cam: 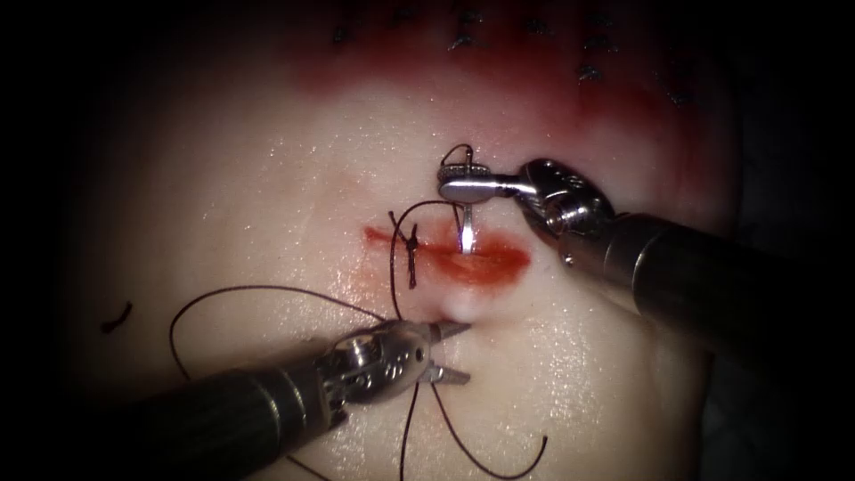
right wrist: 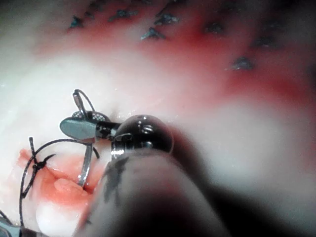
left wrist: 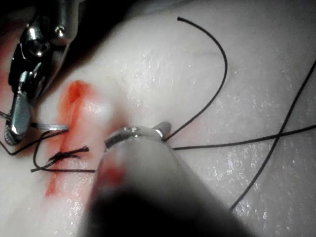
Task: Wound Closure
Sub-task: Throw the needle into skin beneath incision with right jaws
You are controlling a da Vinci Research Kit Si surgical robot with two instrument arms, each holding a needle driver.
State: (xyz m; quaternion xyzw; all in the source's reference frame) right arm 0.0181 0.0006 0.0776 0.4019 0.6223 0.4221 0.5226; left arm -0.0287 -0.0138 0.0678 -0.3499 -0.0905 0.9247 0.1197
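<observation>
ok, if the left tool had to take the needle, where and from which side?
Probably the bare shaft between the right tool, shut on the needle near its thread end, and the cut. The tip is buried there, so that stretch is free. The left tool, open, holds nothing; it sits below the cut, so come from below.

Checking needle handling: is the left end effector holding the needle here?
No: the right end effector grips the needle; the left end effector is open, holding nothing.

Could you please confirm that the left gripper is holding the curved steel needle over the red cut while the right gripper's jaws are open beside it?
Not quite: the arms are swapped. In the endoscope view the right gripper is shut on the curved steel needle near its thread end, its tip down in the red cut in the pale tissue, while the left gripper is open and holds nothing.
</observation>
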